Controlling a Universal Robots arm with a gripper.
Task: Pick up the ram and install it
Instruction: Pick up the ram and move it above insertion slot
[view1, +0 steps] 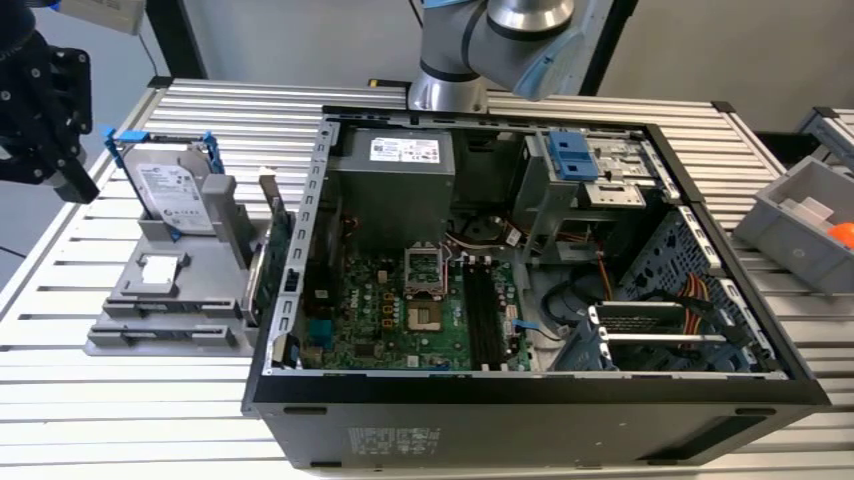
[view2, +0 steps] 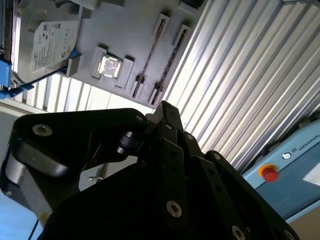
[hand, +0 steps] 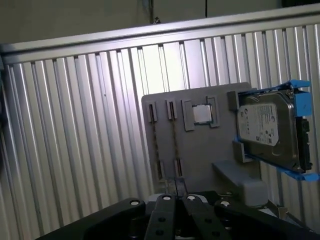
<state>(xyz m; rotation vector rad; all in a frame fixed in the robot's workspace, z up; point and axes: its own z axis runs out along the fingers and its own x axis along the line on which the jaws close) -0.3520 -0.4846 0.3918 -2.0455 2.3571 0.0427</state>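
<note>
Hovering our tool (hand: 176, 194), pinched closed and empty, by the tabletop (hand: 75, 125) edge on the exterior view's left, we judge the ram (hand: 156, 142) stands edgewise in the gray holder (hand: 200, 150), its length along the ribs, with bare tabletop on one side and the hard drive (hand: 267, 127) on the other.

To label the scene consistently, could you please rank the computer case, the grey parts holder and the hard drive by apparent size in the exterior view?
Largest: computer case, by far.
Middle: grey parts holder.
Smallest: hard drive, standing upright on that holder.
</note>
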